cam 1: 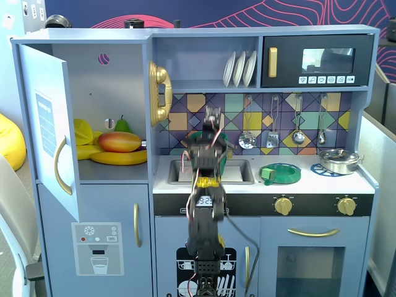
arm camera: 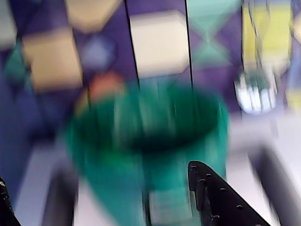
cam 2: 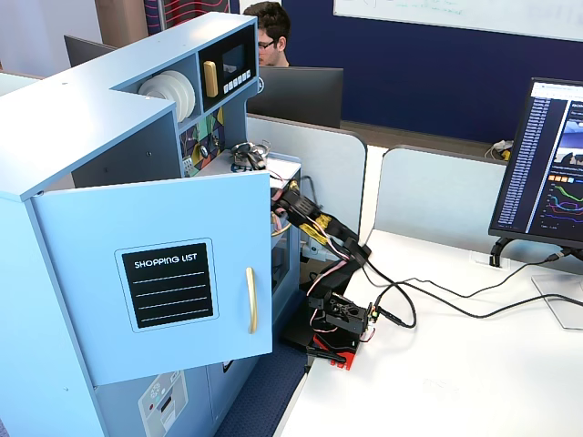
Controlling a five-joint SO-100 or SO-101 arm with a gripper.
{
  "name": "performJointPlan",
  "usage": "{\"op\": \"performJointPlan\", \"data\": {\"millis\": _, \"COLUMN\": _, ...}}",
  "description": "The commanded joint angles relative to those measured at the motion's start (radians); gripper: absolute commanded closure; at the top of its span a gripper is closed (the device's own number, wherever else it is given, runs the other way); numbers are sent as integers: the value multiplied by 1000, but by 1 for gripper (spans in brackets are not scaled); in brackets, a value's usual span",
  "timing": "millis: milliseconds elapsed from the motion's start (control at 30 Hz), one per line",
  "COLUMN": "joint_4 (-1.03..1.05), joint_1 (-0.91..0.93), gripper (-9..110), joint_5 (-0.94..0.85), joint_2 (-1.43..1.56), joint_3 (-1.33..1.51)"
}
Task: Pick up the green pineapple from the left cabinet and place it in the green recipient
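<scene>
Front fixed view: the arm reaches over the sink toward the green bucket (arm camera: pixel 150 155), blurred in the wrist view. The tool (cam 1: pixel 212 119) is wide open; it does not grip the pineapple, and the pineapple is nowhere visible. Left cabinet (cam 1: pixel 111 93) stands open. Likely light, stiff, bumpy: grasp across body.

Front view, side view share arm (cam 1: pixel 204 204); wrist close-up.

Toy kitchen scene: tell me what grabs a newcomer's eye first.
The pale blue-grey cabinet door stands wide open at left in a fixed view, showing a smooth red-orange mango on yellow bananas. The black robot arm rises mid-counter, and the blurred tall dark green bucket fills the wrist view.
</scene>
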Motion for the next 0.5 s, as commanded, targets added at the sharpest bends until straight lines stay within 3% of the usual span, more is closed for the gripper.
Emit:
{"op": "performJointPlan", "data": {"millis": 0, "joint_4": 71, "joint_1": -26, "gripper": 57, "joint_5": -40, "joint_2": 347, "joint_3": 333}}
{"op": "performJointPlan", "data": {"millis": 467, "joint_4": 442, "joint_1": -25, "gripper": 61, "joint_5": 28, "joint_2": 799, "joint_3": 1005}}
